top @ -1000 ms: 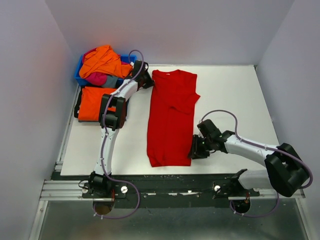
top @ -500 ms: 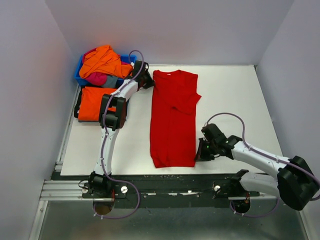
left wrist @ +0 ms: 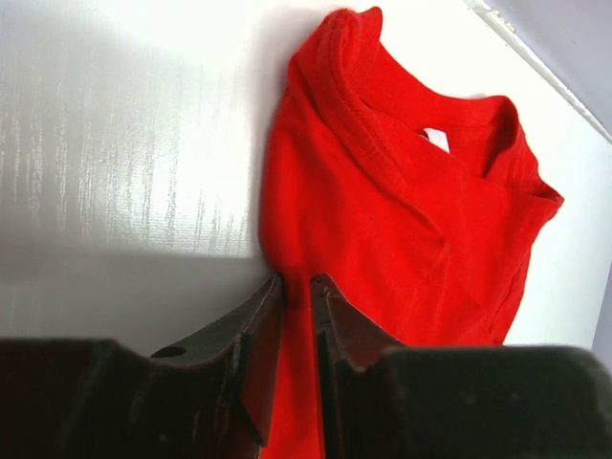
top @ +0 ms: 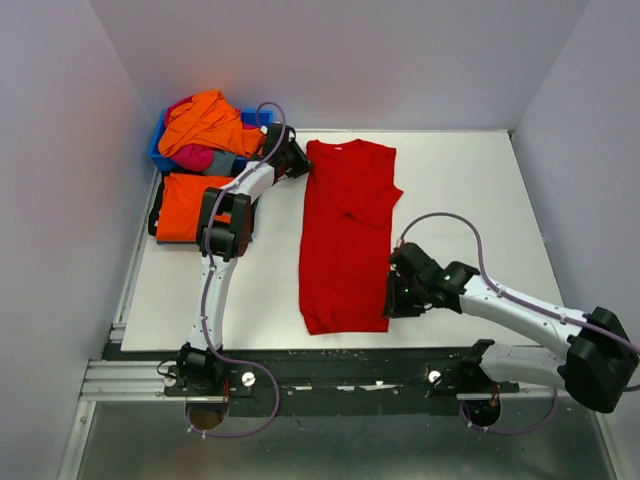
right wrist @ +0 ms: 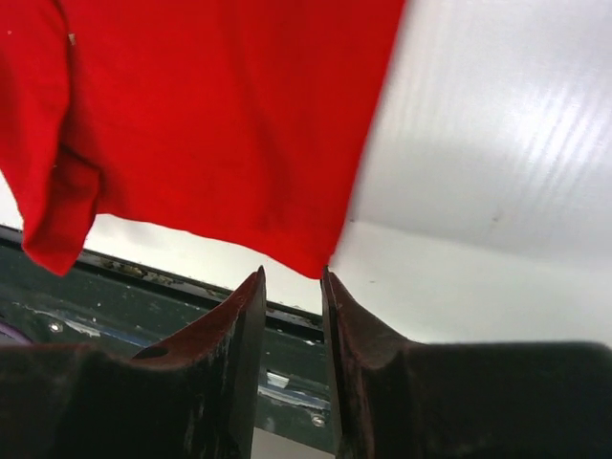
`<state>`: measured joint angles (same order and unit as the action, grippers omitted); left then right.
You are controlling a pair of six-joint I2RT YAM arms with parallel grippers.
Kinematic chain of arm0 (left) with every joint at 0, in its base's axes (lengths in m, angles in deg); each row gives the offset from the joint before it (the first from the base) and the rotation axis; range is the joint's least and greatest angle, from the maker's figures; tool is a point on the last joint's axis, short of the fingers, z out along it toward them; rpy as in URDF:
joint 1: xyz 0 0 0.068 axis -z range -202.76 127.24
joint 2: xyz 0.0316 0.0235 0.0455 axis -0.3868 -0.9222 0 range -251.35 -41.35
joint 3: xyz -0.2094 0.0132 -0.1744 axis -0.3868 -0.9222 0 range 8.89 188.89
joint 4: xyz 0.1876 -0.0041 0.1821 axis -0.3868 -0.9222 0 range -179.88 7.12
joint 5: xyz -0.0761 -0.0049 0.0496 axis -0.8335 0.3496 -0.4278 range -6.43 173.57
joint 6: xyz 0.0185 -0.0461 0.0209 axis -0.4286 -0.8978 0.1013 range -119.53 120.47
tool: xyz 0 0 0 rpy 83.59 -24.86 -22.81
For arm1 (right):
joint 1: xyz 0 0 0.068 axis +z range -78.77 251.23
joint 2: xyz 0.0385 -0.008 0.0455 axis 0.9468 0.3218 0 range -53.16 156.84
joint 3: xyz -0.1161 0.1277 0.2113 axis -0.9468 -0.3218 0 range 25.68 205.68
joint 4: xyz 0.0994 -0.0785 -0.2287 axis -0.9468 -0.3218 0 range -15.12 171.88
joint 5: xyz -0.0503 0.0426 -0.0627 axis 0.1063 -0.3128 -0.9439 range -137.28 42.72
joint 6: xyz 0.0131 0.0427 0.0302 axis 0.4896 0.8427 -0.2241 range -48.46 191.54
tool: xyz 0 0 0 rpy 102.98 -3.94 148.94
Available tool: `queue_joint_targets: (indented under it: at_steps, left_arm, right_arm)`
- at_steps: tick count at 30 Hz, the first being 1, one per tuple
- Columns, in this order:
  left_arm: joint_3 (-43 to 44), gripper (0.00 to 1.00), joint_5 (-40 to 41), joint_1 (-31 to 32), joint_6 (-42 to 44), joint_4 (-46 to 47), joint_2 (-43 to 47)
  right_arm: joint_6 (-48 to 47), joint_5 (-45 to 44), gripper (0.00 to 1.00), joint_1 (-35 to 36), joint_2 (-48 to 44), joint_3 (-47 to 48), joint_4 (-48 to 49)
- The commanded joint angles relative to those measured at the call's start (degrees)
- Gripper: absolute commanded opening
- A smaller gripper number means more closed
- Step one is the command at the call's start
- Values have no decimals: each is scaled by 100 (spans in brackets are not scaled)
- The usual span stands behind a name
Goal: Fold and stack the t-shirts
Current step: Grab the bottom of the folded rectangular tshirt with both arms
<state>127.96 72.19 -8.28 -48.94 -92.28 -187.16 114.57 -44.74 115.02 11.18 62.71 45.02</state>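
- The bright red short-sleeved cloth t-shirt (top: pixel 345 240) lies lengthwise on the white surface (top: pixel 470 190), collar far, hem near, already narrowed to a long strip.
- The left gripper (left wrist: pixel 296 282) is slightly open around the cloth's edge beside the collar. The right gripper (right wrist: pixel 295 275) is open just over the near right hem corner. We judge these 2 open grippers are getting set to grasp the strip for the next fold.
- We count 1 red shirt spread out and 1 folded orange t-shirt (top: pixel 180 205) at the left, likely the start of the stack.
- The blue plastic bin (top: pixel 157 150) holds a heap showing orange, magenta-pink and grey cloth, so at least 3 more.
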Motion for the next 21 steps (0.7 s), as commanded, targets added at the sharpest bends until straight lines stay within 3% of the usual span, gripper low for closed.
queue_joint_targets:
  at_steps: [1,8,17,21]
  left_arm:
    - [-112,37,-128,11,28,-263,19]
    - [55,37,-207,11,-7,-281,-131]
    - [301,13,-312,11,-69,-351,-315]
    - [345,0,-313,11,-69,-351,-351]
  right_arm:
    - [153,-746,41,559,552,497,-357]
    - [399,-1414,45,1193,1633,1244,-647]
    - [540,-1547,44,1430,2408,1359,-551]
    - [628,-1477,33,1466,2479,1262,-489]
